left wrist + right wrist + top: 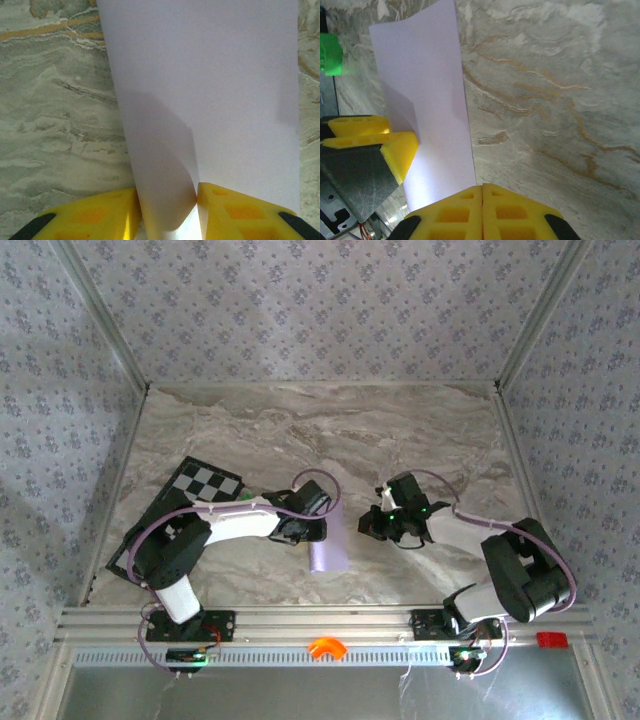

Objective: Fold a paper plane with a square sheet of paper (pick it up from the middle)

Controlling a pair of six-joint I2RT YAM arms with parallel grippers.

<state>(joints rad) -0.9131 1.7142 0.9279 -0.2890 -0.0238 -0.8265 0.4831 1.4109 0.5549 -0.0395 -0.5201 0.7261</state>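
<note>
The square sheet of paper (210, 90) is pale lilac and curled over into a narrow doubled shape. It stands on the table at my left gripper (167, 197), whose yellow fingers are part open around its looped end. From above, the paper (328, 545) sits mid-table just right of the left gripper (318, 523). My right gripper (369, 525) hovers a little to the right of the paper, apart from it. In the right wrist view its gripper (482, 192) has both fingers pressed together with nothing between them. There the paper (427, 95) stands to the left of it.
A black-and-white checkered board (205, 480) lies at the left under the left arm. A tiny green block (329, 54) rests beyond the paper. An orange piece (326, 647) and a red piece (551, 640) sit on the front rail. Marble tabletop (420, 430) stretches behind.
</note>
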